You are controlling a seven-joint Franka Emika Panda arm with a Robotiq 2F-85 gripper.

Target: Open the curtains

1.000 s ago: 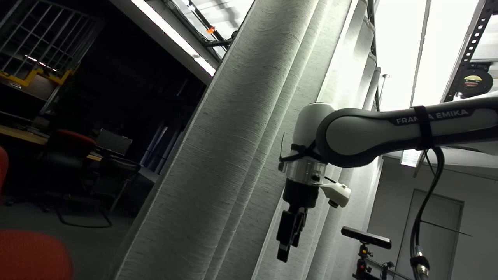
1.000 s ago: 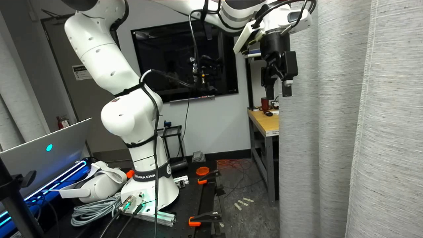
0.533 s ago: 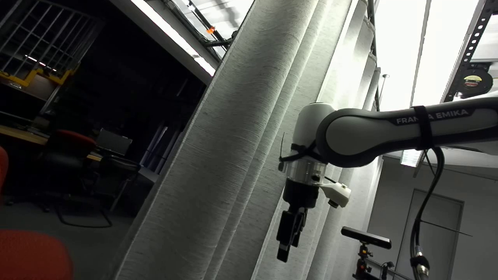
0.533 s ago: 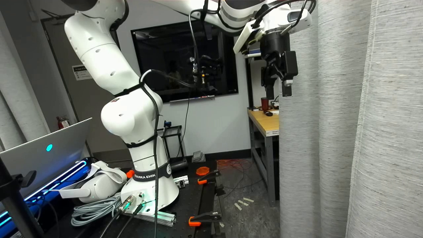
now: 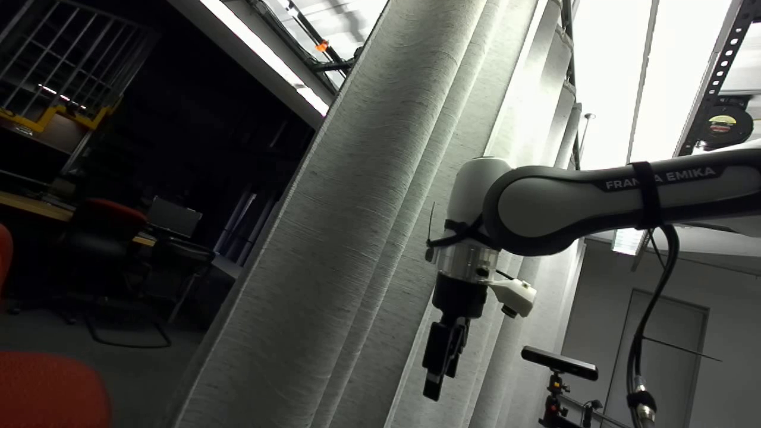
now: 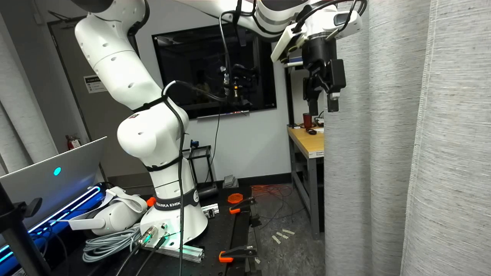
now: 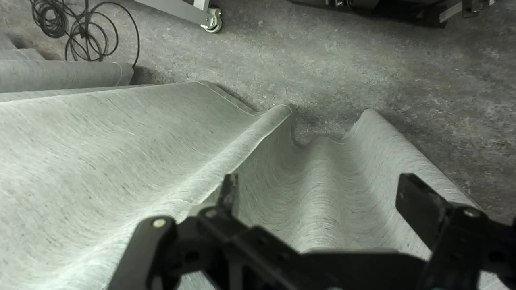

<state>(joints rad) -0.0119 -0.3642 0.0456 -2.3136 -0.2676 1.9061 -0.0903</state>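
Hanging in long vertical pleats beside the robot arm: pale grey curtains, reaching down near the floor. Tool: black, points downward near them, its two fingers spread apart.

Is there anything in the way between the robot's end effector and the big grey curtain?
No, nothing visible is in the way. In the wrist view, the end effector is open, with only folds of the curtain showing between its jaws. In both exterior views, no object shows between them; whether they touch is hard to tell.
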